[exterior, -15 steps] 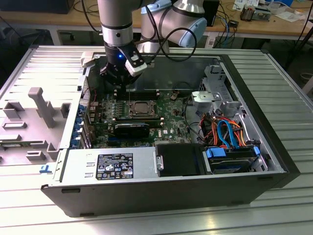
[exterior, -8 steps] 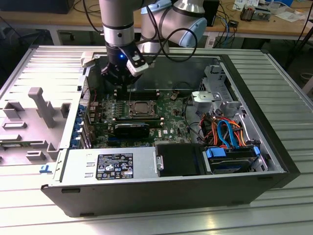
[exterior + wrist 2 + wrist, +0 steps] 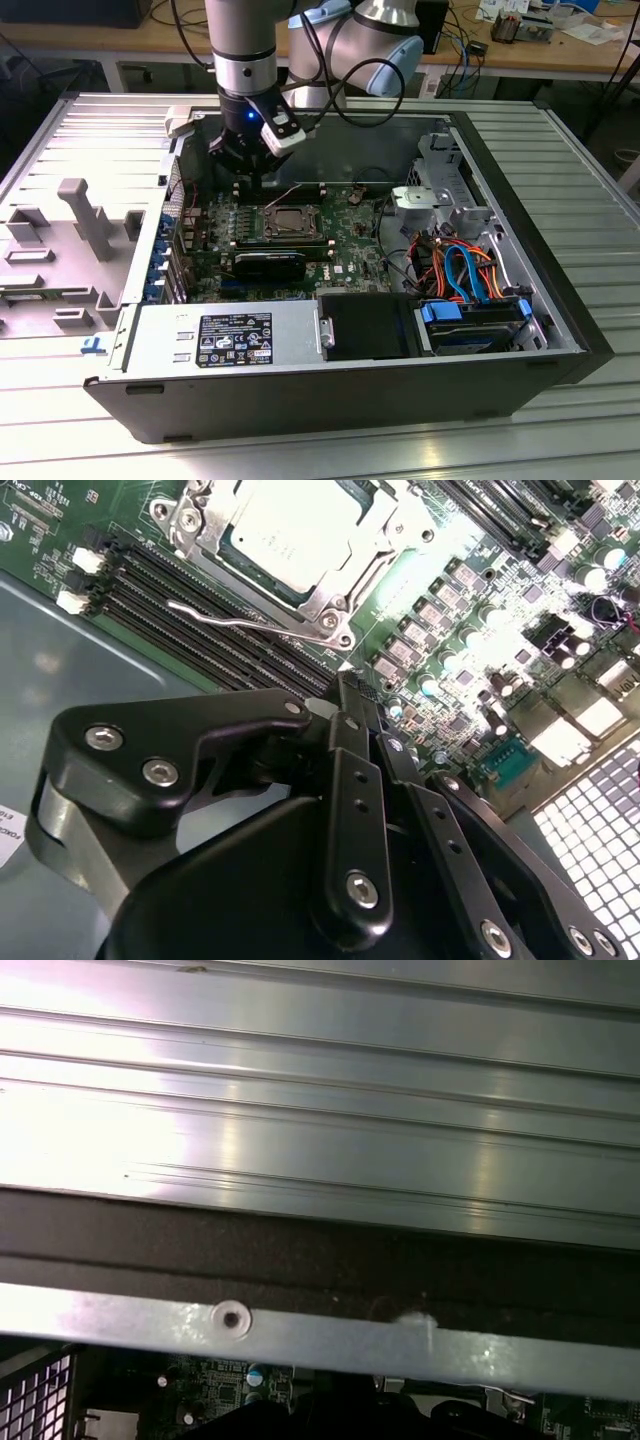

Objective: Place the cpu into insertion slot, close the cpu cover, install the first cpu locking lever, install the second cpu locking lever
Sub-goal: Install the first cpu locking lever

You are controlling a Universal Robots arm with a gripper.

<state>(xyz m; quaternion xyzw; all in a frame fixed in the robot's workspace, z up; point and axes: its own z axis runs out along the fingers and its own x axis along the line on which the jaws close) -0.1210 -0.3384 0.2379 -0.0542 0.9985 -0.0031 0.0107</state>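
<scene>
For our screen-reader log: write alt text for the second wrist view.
The black end effector, fingers together and holding nothing, hangs above a green motherboard. Beyond it the cpu sits in the insertion slot with the silver cpu cover framing it and a thin wire locking lever alongside.

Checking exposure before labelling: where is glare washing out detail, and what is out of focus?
In the second wrist view, glare bleaches the cpu top and nearby board; the close end effector looks soft. In the first wrist view, a bright patch washes out the ribbed metal panel. The exterior view is evenly lit.
</scene>
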